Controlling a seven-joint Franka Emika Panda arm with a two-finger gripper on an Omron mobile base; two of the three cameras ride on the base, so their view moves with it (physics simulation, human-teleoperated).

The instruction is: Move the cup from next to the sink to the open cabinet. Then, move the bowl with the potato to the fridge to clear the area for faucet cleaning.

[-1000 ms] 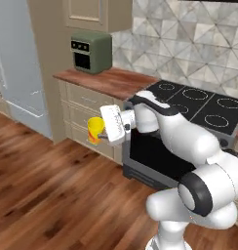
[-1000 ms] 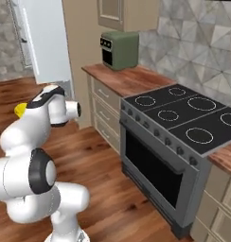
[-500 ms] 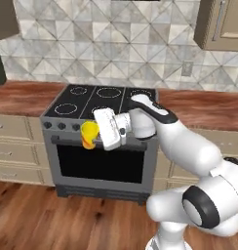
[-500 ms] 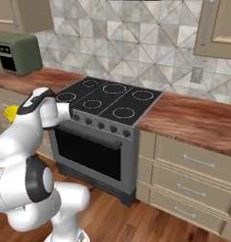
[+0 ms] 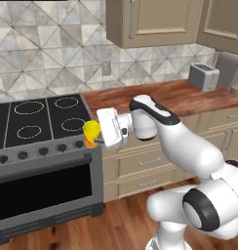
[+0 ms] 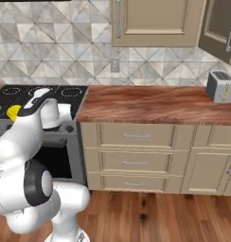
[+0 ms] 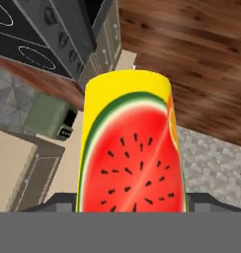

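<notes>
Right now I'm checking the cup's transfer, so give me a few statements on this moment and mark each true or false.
1. The cup is held in the jaws of the gripper. True.
2. The cup stands on the wooden counter. False: it is carried in the air in front of the stove.
3. A toaster sits on the counter. True.
4. The cup is plain blue. False: it is yellow with a watermelon picture.

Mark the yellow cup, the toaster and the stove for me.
Yellow watermelon-print cup (image 7: 130, 148): hand view, printed side.
Silver toaster (image 6: 219, 87): right base view, front face.
Black stove (image 5: 35, 117): left base view, cooktop.
</notes>
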